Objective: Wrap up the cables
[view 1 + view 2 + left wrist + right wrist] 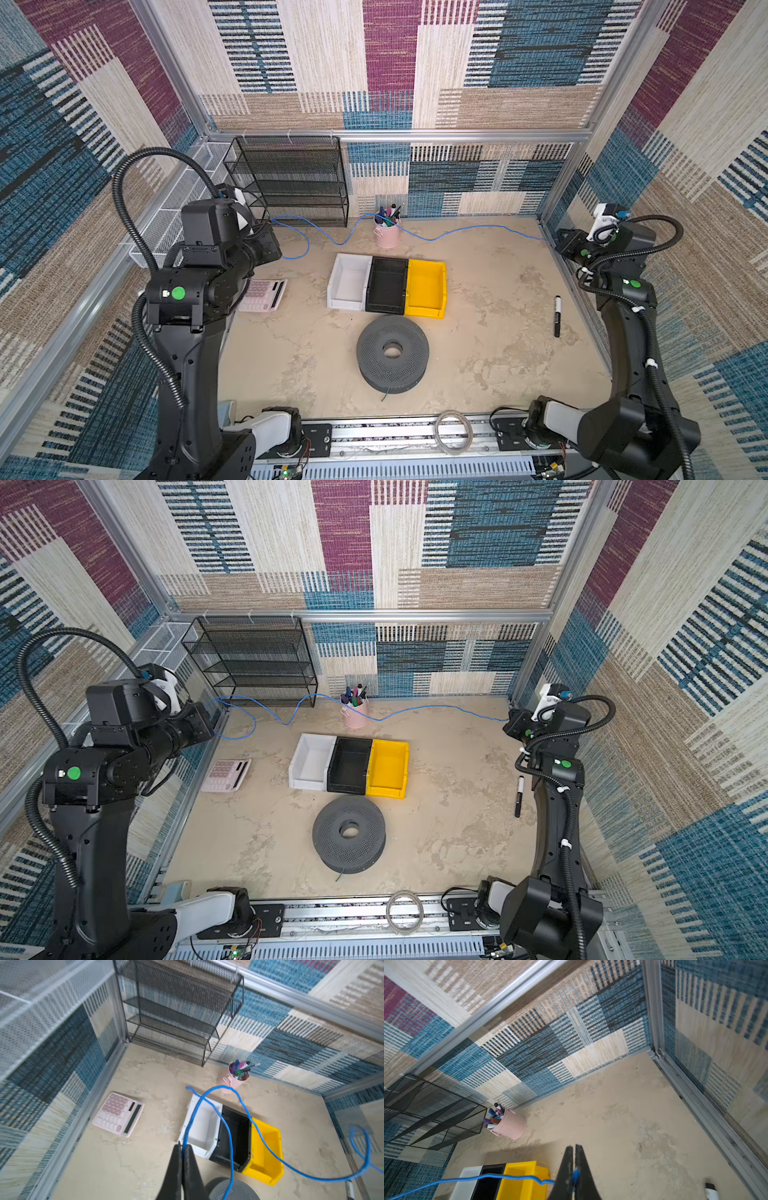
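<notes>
One bright blue cable stretches across the back of the table in both top views, sagging in waves and passing by the pink pen cup. My left gripper, at the back left by the mesh shelf, is shut on the cable near one end, and a loose loop hangs beside it. At the far right wall my right gripper is shut on the other end of the cable. A grey perforated spool lies flat at the front middle, with a short thin wire end at its base.
White, black and yellow bins stand in a row mid-table. A pink calculator lies at the left and a black marker at the right. A black mesh shelf stands at the back left. A clear tubing ring rests on the front rail.
</notes>
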Robot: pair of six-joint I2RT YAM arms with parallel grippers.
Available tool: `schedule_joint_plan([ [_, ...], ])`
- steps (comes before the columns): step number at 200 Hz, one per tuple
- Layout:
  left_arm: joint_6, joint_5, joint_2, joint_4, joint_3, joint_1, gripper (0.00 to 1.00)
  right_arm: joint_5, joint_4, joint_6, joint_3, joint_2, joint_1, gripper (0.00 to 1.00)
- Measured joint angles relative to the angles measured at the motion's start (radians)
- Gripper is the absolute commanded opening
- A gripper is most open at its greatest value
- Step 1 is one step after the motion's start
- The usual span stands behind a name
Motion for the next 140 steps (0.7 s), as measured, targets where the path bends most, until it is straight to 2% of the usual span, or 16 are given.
schedule_joint_plan([
  [20,0.000,-0.056,0.005,-0.003,0.066,0.002,0.00,-0.026,0.061,0.064,-0.060,0.017,-0.066,0.00],
  [73,-0.029,-0.141,-0.005,0.011,0.174,0.005,0.00,-0.041,0.217,0.153,-0.182,0.077,-0.108,0.00],
  [102,-0.032,-0.145,-0.008,0.027,0.258,0.005,0.00,-0.061,0.275,0.188,-0.260,0.120,-0.121,0.00],
  [140,-0.029,-0.119,0.060,0.003,0.392,0.005,0.00,-0.091,0.364,0.209,-0.336,0.188,-0.123,0.00],
])
